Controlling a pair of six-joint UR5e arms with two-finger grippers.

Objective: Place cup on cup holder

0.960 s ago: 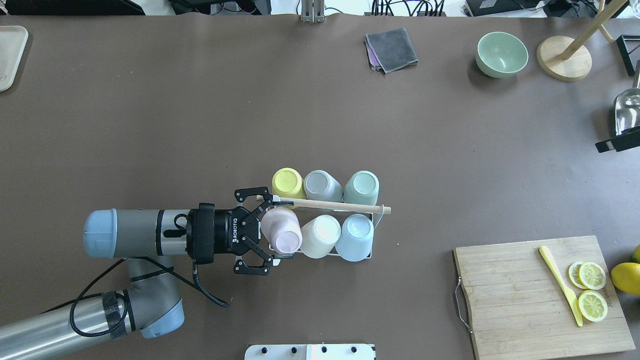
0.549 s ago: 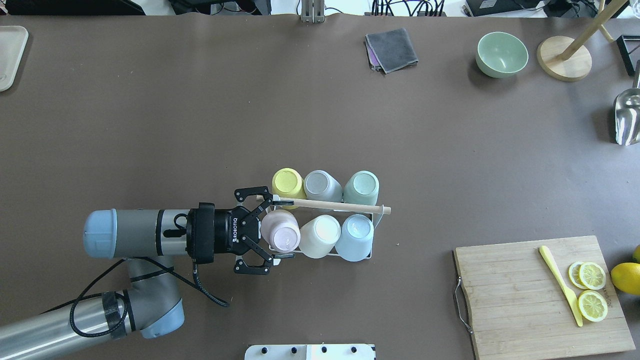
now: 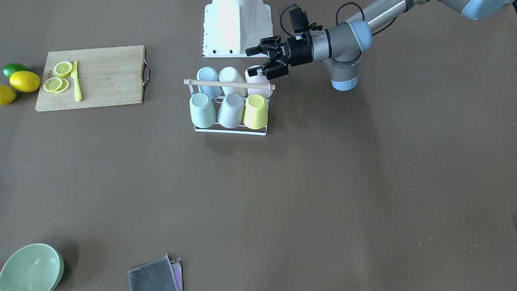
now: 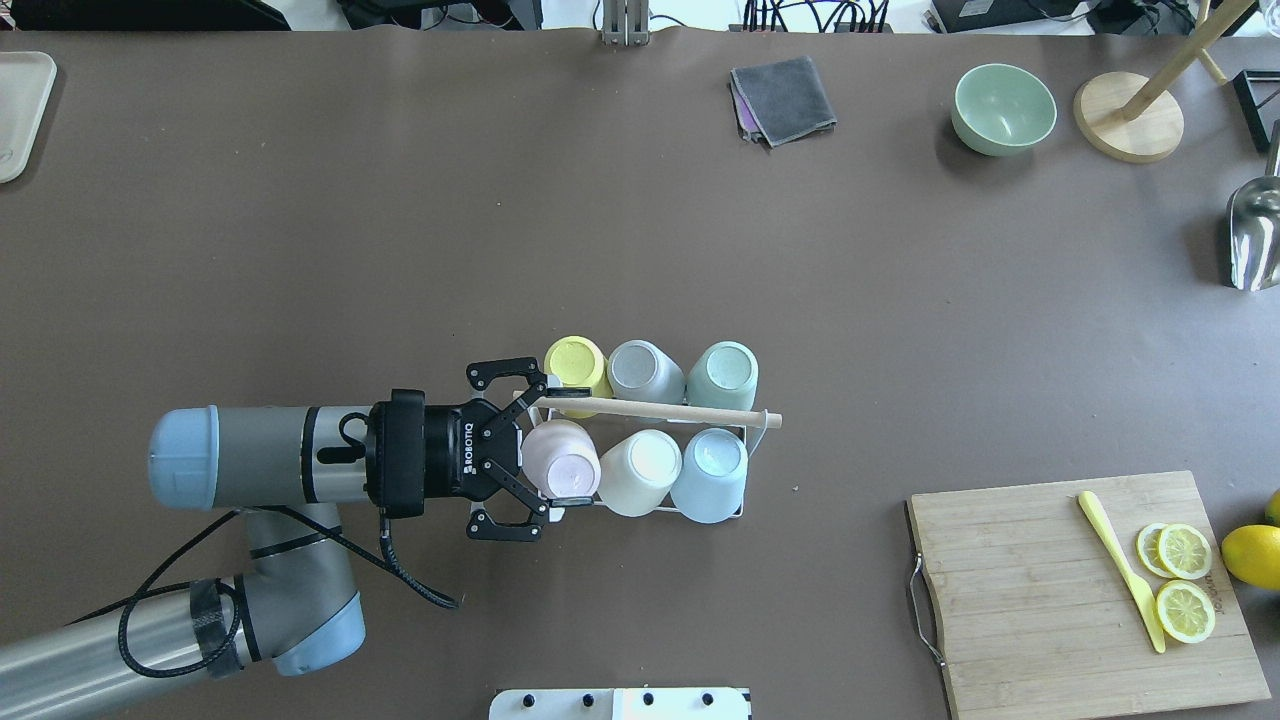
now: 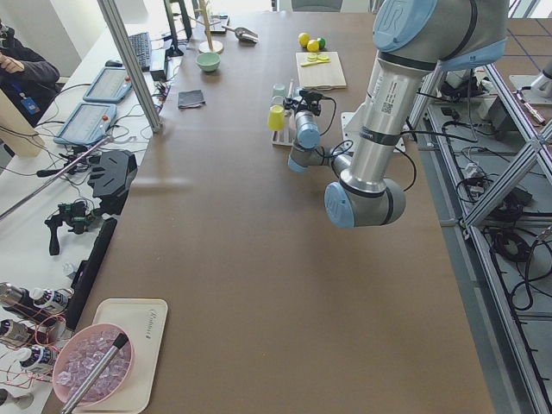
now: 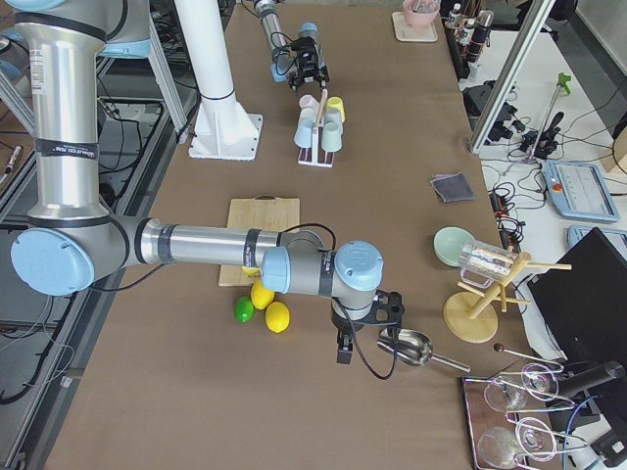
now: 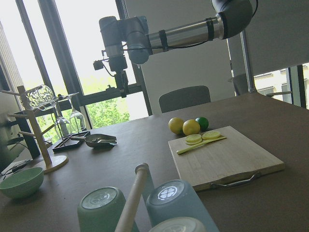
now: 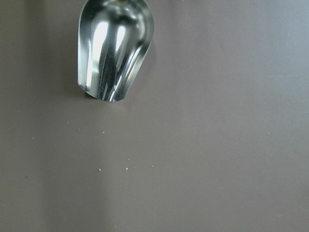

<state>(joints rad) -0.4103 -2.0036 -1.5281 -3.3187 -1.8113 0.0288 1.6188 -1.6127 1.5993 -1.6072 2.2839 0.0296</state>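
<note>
The cup holder (image 4: 745,472) is a white wire rack with a wooden dowel handle (image 4: 680,411), and it stands mid-table. Six cups sit upside down on it: yellow, grey and green in the far row, pink (image 4: 565,462), white and blue in the near row. My left gripper (image 4: 549,448) is open, with its jaws spread on either side of the pink cup at the rack's left end and not gripping it. The front-facing view shows the same gripper (image 3: 255,62) beside the pink cup (image 3: 253,79). My right gripper (image 6: 367,323) shows only in the exterior right view, above a metal scoop (image 8: 115,48); it is open.
A wooden cutting board (image 4: 1010,600) with lemon slices and a yellow knife (image 4: 1120,570) lies at the front right. A green bowl (image 4: 1003,108), a grey cloth (image 4: 783,98) and a wooden stand base (image 4: 1128,116) sit at the back. The scoop (image 4: 1255,235) lies at the right edge.
My left gripper has risen a little, still open. The pink cup has settled slightly on the rack. A dark part at the right edge has left the overhead view.
</note>
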